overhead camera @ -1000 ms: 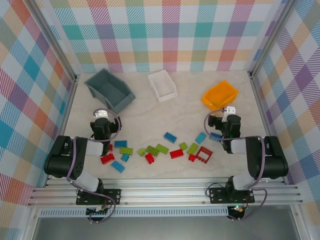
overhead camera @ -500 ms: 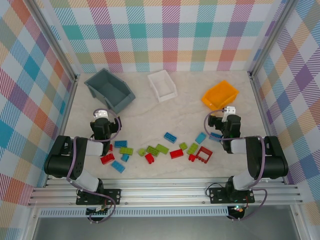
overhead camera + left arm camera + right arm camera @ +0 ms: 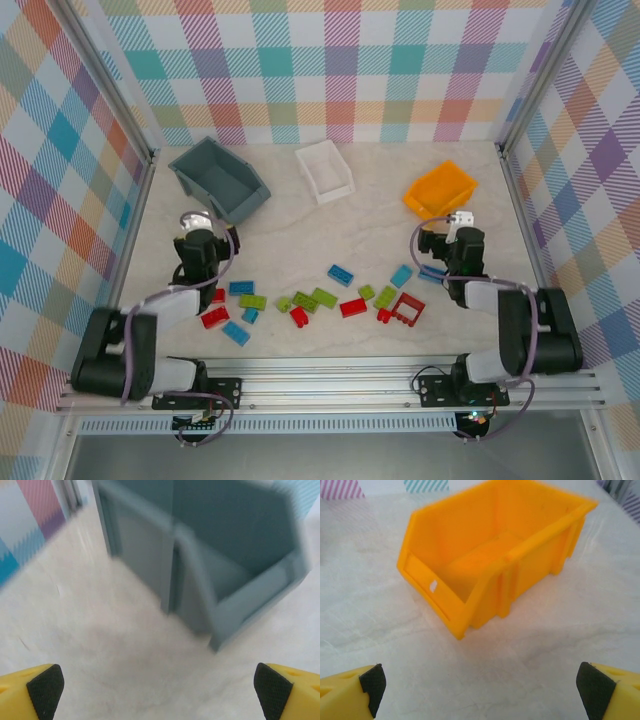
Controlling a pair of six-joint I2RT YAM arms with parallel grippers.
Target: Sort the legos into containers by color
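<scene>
Left arm swings outward, left claw [image 3: 159, 690] nudging toward grey-blue bin [image 3: 218, 180] | both claws gape empty, right claw [image 3: 480, 682] facing orange bin [image 3: 490, 560] | legos [image 3: 310, 298] strewn on tabletop [image 3: 370, 225], behind both claws, base-side.

A lab test cell: plaid-papered walls [image 3: 340, 70] box in a marble-look desk [image 3: 340, 230] behind an aluminium rail [image 3: 330, 385].
</scene>
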